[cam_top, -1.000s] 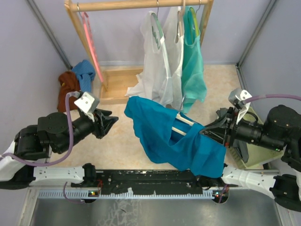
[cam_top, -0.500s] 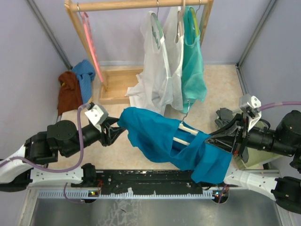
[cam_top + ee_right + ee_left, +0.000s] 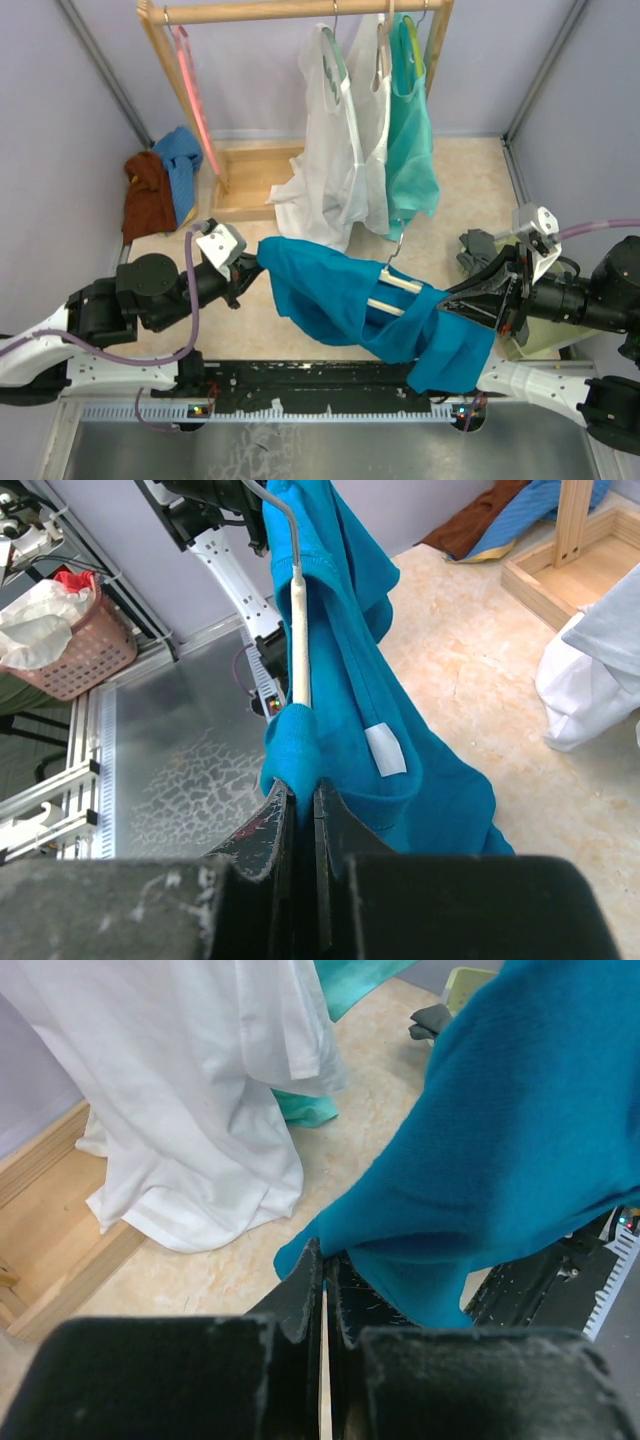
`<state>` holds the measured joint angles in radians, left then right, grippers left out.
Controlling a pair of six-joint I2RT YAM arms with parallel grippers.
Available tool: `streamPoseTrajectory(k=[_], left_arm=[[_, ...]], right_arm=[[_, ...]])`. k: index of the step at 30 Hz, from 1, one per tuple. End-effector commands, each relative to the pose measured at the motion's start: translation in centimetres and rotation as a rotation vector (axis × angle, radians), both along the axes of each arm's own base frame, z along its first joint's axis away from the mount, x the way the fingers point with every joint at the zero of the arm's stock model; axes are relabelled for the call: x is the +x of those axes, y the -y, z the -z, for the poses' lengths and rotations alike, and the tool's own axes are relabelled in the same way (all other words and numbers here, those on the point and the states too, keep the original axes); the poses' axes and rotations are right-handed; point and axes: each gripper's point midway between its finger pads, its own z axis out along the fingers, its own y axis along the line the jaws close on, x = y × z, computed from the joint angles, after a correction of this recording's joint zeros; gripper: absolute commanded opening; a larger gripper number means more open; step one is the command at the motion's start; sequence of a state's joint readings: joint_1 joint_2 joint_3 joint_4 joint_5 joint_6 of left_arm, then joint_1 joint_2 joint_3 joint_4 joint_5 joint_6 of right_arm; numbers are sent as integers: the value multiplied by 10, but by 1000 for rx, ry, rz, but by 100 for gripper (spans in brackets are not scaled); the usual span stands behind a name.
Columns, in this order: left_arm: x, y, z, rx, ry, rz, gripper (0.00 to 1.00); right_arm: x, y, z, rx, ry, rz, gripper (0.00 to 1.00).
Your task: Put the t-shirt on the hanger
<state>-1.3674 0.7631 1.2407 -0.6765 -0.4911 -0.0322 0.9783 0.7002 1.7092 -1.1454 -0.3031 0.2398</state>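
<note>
The t-shirt (image 3: pixel 335 290) hangs stretched between both hands above the surface (image 3: pixel 470 190), in the middle and near the arms' bases. The left hand (image 3: pixel 250 272) is pinched shut on its left edge. The right hand (image 3: pixel 458 300) is clamped on bunched cloth at its right end. The hanger (image 3: pixel 393 293) sits in the neck opening. A small white label (image 3: pixel 385 750) shows inside the collar, with nothing legible on it.

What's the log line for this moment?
left gripper: shut on t-shirt edge | right gripper: shut on t-shirt by hanger end | t-shirt: stretched between grippers | hanger: partly inside t-shirt
</note>
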Motion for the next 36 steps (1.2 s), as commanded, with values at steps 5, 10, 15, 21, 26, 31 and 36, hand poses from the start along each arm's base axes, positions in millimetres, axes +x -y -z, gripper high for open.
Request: streamPoseTrajectory(k=[5, 10, 15, 21, 26, 31, 36], left_arm=[[-8, -12, -29, -103, 8, 34, 0], [0, -35, -32, -122, -48, -81, 0], [8, -54, -38, -155, -83, -186, 0], [16, -79, -49, -210, -100, -299, 0], [21, -102, -56, -256, -109, -385, 0], [25, -127, -59, -300, -116, -464, 0], [25, -145, -66, -355, -111, -494, 0]], right_arm=[[3, 2, -28, 110, 66, 25, 0], [12, 2, -23, 94, 60, 73, 0], [23, 2, -15, 69, 53, 122, 0], [33, 4, -3, 22, 43, 170, 0], [33, 2, 3, 0, 42, 164, 0], [25, -2, 2, 14, 50, 110, 0], [21, -14, 16, -28, 25, 47, 0]])
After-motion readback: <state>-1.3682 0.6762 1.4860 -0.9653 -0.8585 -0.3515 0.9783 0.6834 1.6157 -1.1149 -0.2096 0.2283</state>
